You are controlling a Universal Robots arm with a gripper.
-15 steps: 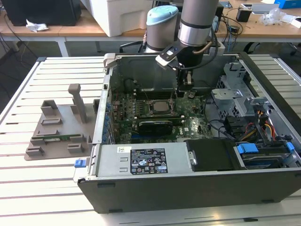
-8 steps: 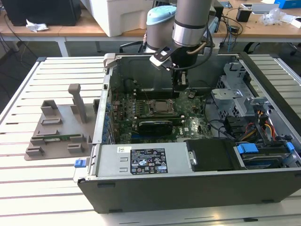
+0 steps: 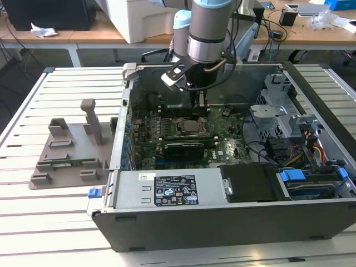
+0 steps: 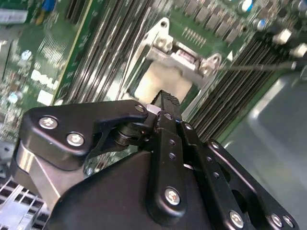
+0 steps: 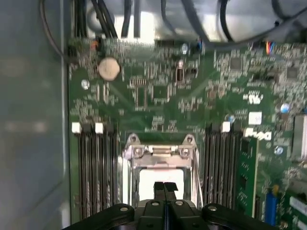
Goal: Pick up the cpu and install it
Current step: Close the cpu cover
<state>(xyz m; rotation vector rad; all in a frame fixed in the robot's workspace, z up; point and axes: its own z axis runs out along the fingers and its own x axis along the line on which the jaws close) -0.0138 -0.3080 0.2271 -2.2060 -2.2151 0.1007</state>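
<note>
The cpu [image 5: 160, 175] is a pale silver square lying flat inside the metal-framed socket [image 5: 160, 152] on the green motherboard; it also shows as the cpu [image 4: 160, 81] in the second wrist view and the cpu [image 3: 192, 127] in the exterior view. My gripper [image 5: 164, 187] hangs just above it, its two black fingers pressed together with nothing between them. Seen from outside, the gripper [image 3: 200, 104] reaches down into the open computer case over the far edge of the socket. The fingers hide part of the cpu's near side.
Rows of memory slots [image 5: 93, 167] flank the socket on both sides. A power supply [image 3: 167, 192] lies along the case's near wall, with a drive cage and cables [image 3: 300, 144] at the exterior view's right. A grey holder fixture [image 3: 69, 150] sits on the slatted table outside the case.
</note>
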